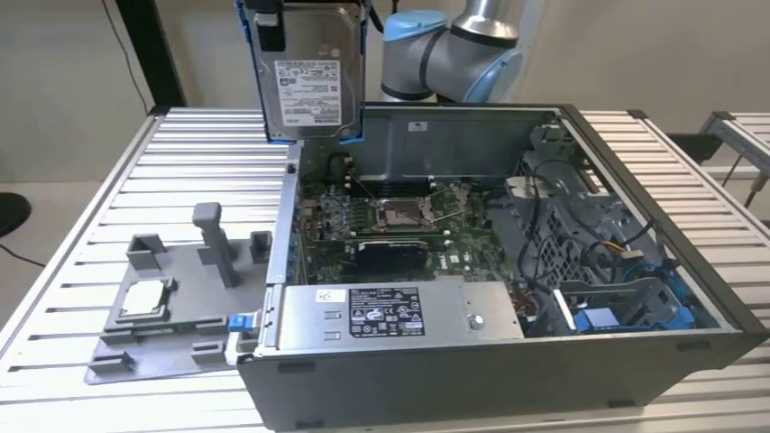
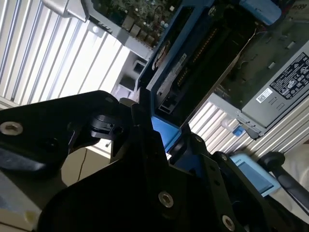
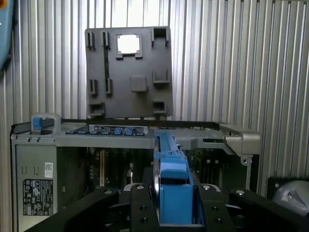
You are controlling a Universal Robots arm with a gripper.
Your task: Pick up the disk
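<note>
Ribbed aluminium slats form the table, and on it an open grey computer case lies on its side with the motherboard exposed. Behind the case stands the robot arm, silver with pale blue joints. Just beside the case, on the exterior view's left, a dark grey fixture plate with raised posts and pockets lies flat on the slats. Along the case's near wall sits a long grey box with a black label.

The disk hangs upright in the air above the case's far corner on the exterior view's left, clear of the bays, with its white label facing the camera and the blue bracket running down both long edges. The black gripper is clamped narrowly on the disk's upper end; in both wrist views its fingers press against the blue bracket from either side. A small square silver chip rests in a pocket of the fixture plate, well apart from the disk
</note>
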